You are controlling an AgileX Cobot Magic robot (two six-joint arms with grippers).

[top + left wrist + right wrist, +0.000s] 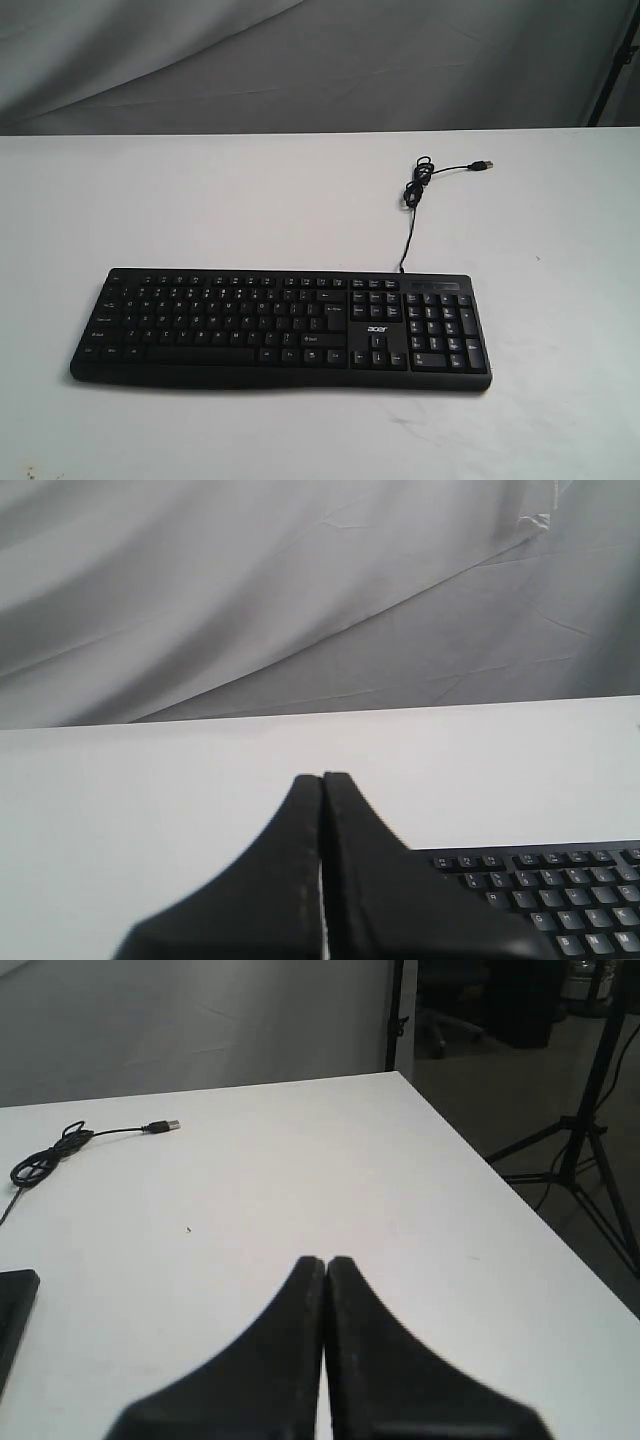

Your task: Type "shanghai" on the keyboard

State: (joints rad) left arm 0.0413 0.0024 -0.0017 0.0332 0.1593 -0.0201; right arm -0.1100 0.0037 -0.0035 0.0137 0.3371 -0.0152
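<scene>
The black keyboard [280, 325] with its white "acer" logo lies flat on the white table [200, 200], near the front. Its thin cable [412, 190] runs back to a loose USB plug [485, 165]. Neither gripper shows in the exterior view. In the left wrist view my left gripper [322, 778] is shut with nothing in it, above bare table beside the keyboard's [560, 900] corner. In the right wrist view my right gripper [325, 1261] is shut and empty over bare table. The keyboard's end [15, 1310] and the coiled cable [45, 1160] lie off to one side of it.
Grey cloth [300, 60] hangs behind the table. The right wrist view shows the table's side edge [500, 1180], with a black tripod stand [590, 1130] on the floor beyond it.
</scene>
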